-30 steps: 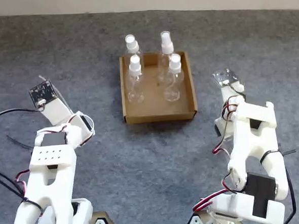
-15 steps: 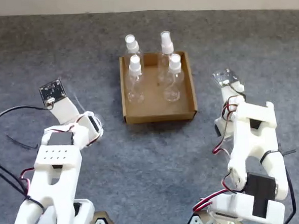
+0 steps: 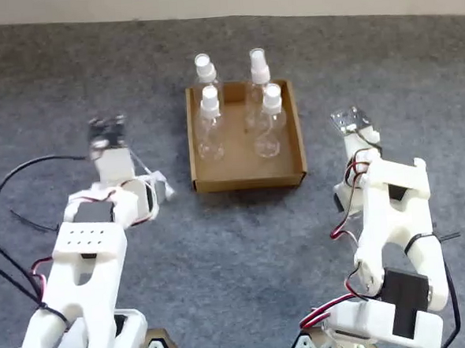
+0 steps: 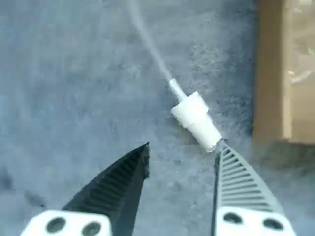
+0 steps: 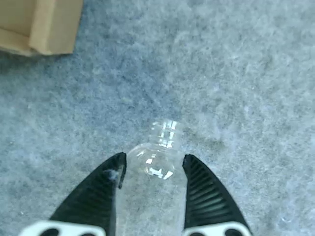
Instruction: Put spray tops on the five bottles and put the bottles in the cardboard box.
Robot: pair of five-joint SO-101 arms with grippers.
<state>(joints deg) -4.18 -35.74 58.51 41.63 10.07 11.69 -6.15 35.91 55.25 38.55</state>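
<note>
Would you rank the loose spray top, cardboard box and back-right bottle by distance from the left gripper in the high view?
1. Spray top, by the left gripper's fingertip.
2. Cardboard box, further right.
3. Back-right bottle, box's far side.

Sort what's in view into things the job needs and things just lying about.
Job: cardboard box; four capped bottles standing in it; uncapped bottle clamped in the right gripper; spray top at a fingertip of the open left gripper.
Lying about: grey carpet; black cable beside the left arm.
</note>
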